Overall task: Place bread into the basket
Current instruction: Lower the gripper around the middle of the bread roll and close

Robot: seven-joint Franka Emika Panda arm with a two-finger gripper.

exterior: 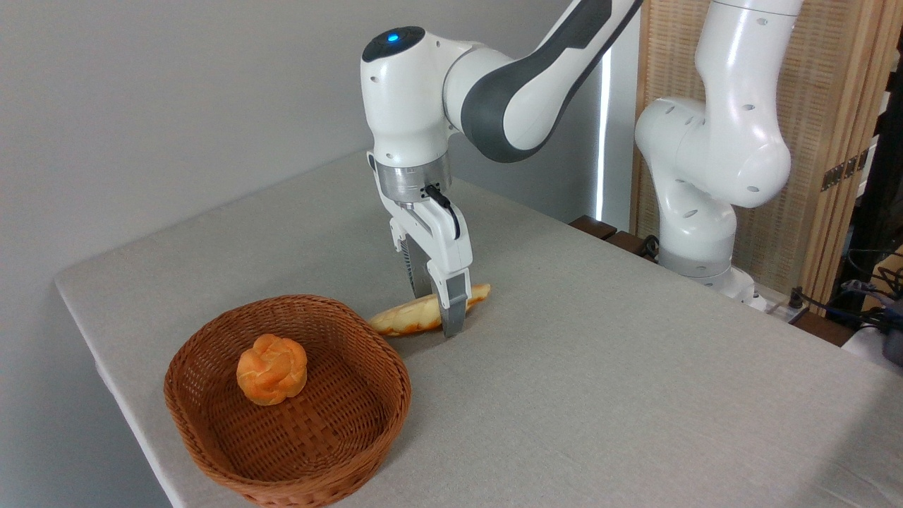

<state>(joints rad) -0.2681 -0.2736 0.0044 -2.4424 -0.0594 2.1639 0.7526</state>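
The room is evenly and softly lit, bright without being harsh. A narrow strip of white daylight [604, 134] glows behind the arm [522, 85], blown out to pure white. Glossy highlights sit on the arm's white shells, strongest on the rounded joint [712, 152] at the right. Shadows are faint and soft-edged: a pale one spreads on the table [600, 395] beside the basket [289, 402], and a thin dark line lies under the bread [413, 315]. The wall [141, 106] is a flat grey that dims toward the lower left. Focus is sharp across the table, and the weave of the basket reads clearly. The cluttered right edge is darker and slightly soft.
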